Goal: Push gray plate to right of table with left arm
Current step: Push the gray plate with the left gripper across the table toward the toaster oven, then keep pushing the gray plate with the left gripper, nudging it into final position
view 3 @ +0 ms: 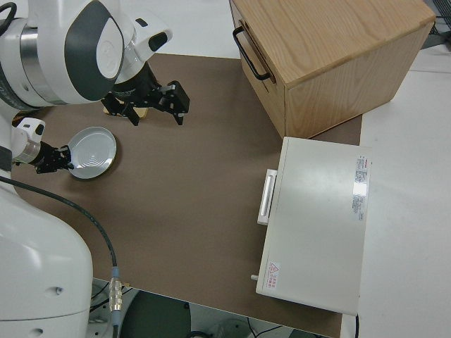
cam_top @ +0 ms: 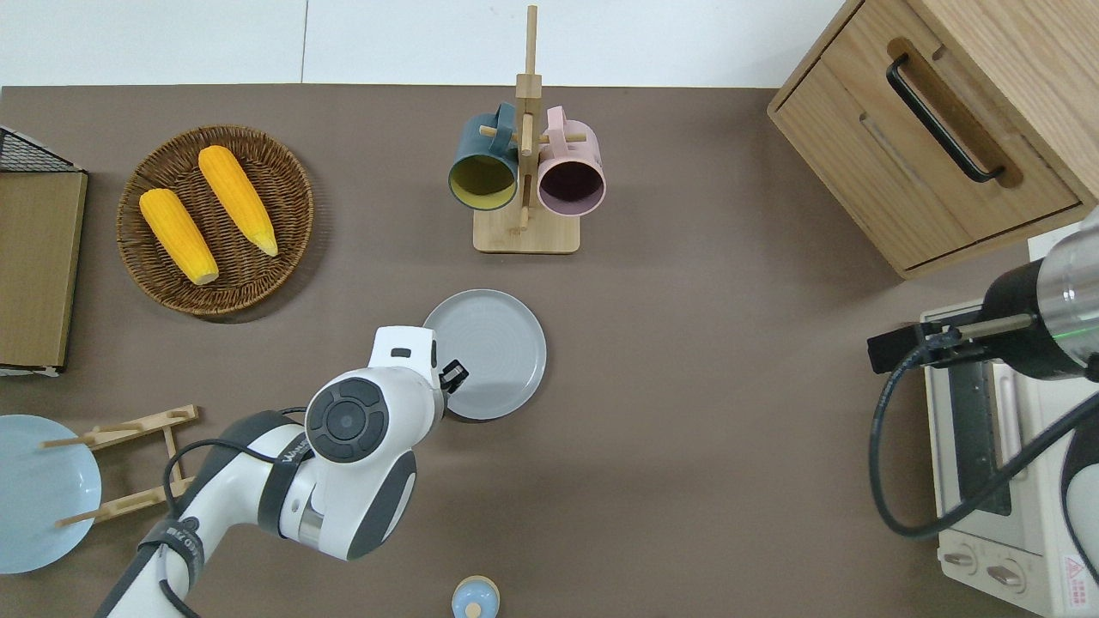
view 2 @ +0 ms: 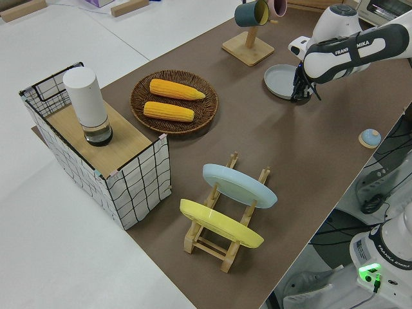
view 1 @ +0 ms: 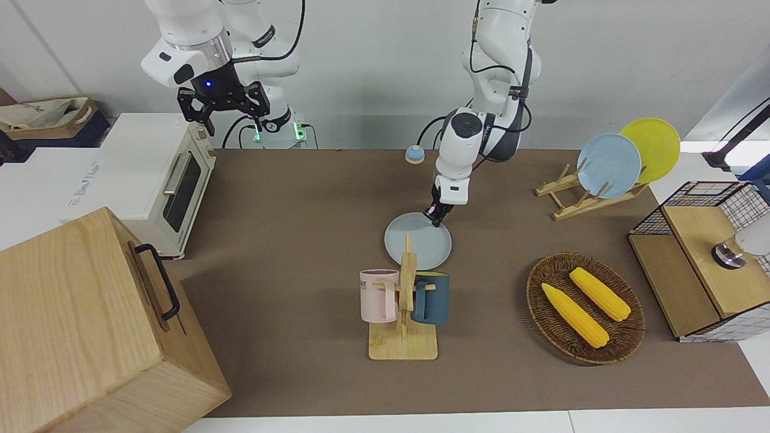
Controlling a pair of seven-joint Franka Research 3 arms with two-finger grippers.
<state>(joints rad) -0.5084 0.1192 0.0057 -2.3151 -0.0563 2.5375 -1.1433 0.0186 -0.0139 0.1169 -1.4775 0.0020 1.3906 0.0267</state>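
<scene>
- Knob (cam_top: 475, 598), small, blue on a tan base, sits closest to the robots, about 6 o'clock from the gray plate in the overhead view.
- Left arm (cam_top: 343, 446) reaches out from the robots' edge; left gripper (view 1: 436, 217) is down at the gray plate's rim, on the side toward the left arm's end; fingers look narrow, close together, tips on the rim, holding the plate.
- Gray plate (cam_top: 489, 352) lies flat on the table (cam_top: 687, 481), about mid-table, at roughly 1 o'clock from the left arm's wrist in the overhead view.
- Wooden dish rack (view 1: 577, 195) near the left arm's end holds a bluer plate (view 1: 609, 165) and a yellow plate (view 1: 652, 146), both on edge.
- Mug stand (cam_top: 525, 197) is farther from the robots than the gray plate, at its 12 o'clock overhead; teal mug (cam_top: 482, 163) and pink mug (cam_top: 571, 167) hang on it.
- Wicker basket (cam_top: 283, 180) with two corn cobs (cam_top: 176, 233) sits at about 10 o'clock from the plate.
- Wire-grid box (view 2: 138, 180) at the left arm's end carries a white cylinder (view 2: 87, 103).
- Right arm parked; right gripper (view 1: 224, 103) fingers spread wide, empty.
- Toaster oven (view 1: 165, 180) and wooden cabinet (view 1: 90, 325) at the right arm's end.
</scene>
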